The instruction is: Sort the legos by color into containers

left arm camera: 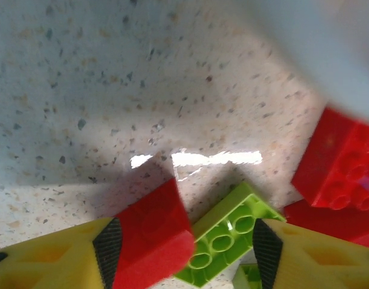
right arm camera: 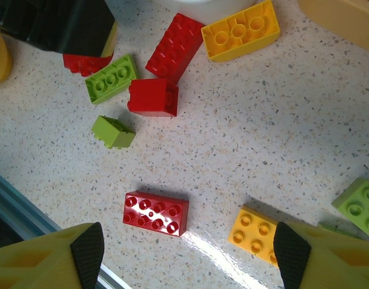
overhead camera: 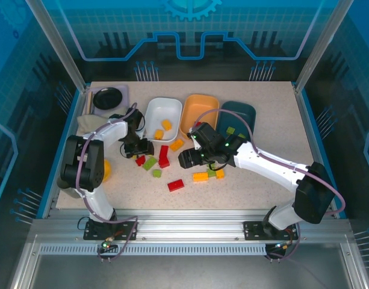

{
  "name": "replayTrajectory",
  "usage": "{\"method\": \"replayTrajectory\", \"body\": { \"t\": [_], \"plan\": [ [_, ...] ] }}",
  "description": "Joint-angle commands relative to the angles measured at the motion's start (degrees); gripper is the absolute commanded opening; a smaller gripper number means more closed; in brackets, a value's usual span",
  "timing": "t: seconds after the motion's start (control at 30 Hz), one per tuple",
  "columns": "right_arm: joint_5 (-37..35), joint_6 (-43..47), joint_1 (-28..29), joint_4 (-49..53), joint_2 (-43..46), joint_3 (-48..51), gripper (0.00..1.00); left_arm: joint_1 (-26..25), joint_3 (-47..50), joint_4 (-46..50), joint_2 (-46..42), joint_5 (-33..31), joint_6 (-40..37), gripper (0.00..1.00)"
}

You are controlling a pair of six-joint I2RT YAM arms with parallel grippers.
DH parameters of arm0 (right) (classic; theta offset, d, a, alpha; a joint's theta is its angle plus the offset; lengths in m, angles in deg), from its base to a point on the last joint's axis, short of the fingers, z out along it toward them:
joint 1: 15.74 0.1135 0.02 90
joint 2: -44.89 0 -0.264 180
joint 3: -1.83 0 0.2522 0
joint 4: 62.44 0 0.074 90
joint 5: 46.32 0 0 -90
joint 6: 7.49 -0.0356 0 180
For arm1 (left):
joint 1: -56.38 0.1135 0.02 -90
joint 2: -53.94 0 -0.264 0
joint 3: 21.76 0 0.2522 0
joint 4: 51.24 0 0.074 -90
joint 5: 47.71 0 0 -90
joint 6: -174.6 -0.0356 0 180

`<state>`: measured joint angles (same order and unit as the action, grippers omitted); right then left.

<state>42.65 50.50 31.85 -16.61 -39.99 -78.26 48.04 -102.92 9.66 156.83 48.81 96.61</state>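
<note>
The left gripper (left arm camera: pixel 185 247) is half spread, low over the table (left arm camera: pixel 112 90). Its pads sit either side of two bricks at once. A red brick (left arm camera: pixel 151 235) lies against the left pad, and a green brick (left arm camera: pixel 229 232) lies slantwise between it and the right pad. Whether the pads are pressing yet I cannot tell, as the wrist view is blurred and cut off at the bottom.

The main risk is a mixed grab. If the jaws squeeze here, the green brick may be wedged in with the red and carried to the wrong bin. Because it lies at an angle, it could also twist the red one out of the grip on lifting. More red bricks (left arm camera: pixel 337 162) lie just beside the pair and could be knocked.

The right gripper (right arm camera: pixel 189 256) is spread wide and holds nothing. It hangs over a lone red brick (right arm camera: pixel 155 214) and a yellow brick (right arm camera: pixel 253 232). From above, both grippers work the same loose pile in front of the white bin (overhead camera: pixel 149 120), so the arms could well bump each other.
</note>
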Motion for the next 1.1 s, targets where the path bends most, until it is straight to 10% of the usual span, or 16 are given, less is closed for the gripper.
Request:
{"method": "replayTrajectory", "body": {
  "t": [0.0, 0.9, 1.07],
  "plan": [
    [-0.43, -0.86, 0.70, 0.59, 2.17, 0.84, 0.77, 0.50, 3.12, -0.84, -2.87, -0.27, 2.81, 0.58],
    [14.80, -3.21, -0.35, -18.82, 6.64, 10.15, 0.76, 0.42, 9.65, -3.62, -6.44, -4.07, 7.85, 0.27],
    [15.31, -4.25, -1.13, -19.46, 6.77, 11.03, 0.75, 0.34, 10.01, -3.19, -6.39, -4.37, 8.16, 0.37]
  ]
}}
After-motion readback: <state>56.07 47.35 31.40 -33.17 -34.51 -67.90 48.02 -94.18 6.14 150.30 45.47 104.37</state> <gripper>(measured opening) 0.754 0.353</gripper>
